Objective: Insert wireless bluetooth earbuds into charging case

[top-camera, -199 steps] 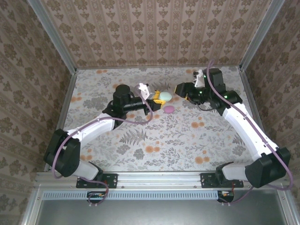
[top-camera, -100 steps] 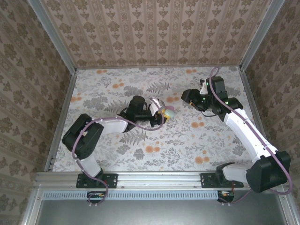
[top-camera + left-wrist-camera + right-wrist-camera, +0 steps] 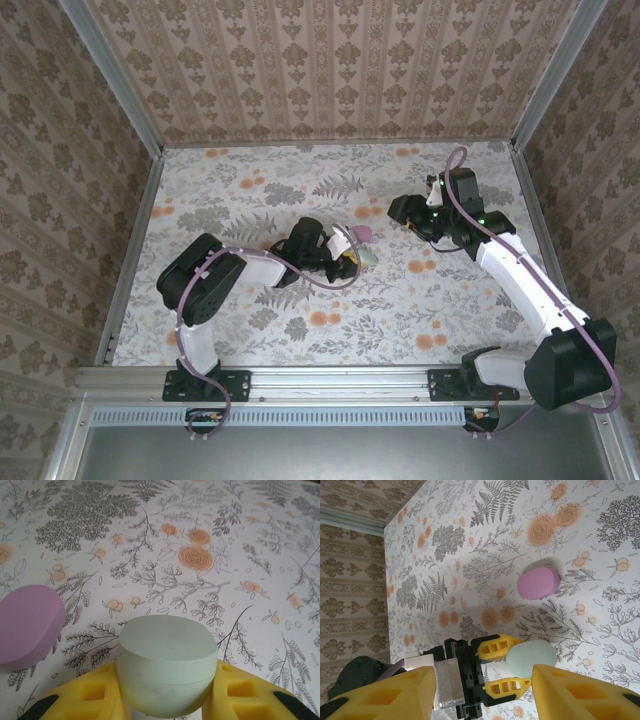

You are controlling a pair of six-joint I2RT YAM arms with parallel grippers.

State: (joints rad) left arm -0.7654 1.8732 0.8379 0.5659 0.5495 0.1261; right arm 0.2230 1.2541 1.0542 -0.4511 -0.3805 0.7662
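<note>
Clamping the mint case [image 3: 167, 665] across its short axis, the left jaws hold it near the table [image 3: 200, 555]. The pink case [image 3: 27, 625] lies just beside them, farther from the open, empty right jaws. Whether the 2 earbuds are inside, I cannot tell.

Mint case [image 3: 167, 655]: lower end was just inside the lower edge; flanks were hidden by left claw [image 3: 167, 702] pads [image 3: 95, 697].
Pink case [image 3: 27, 625]: was cropped at the left edge.
Right claw [image 3: 480, 695]: finger bases ran off-frame.
</note>
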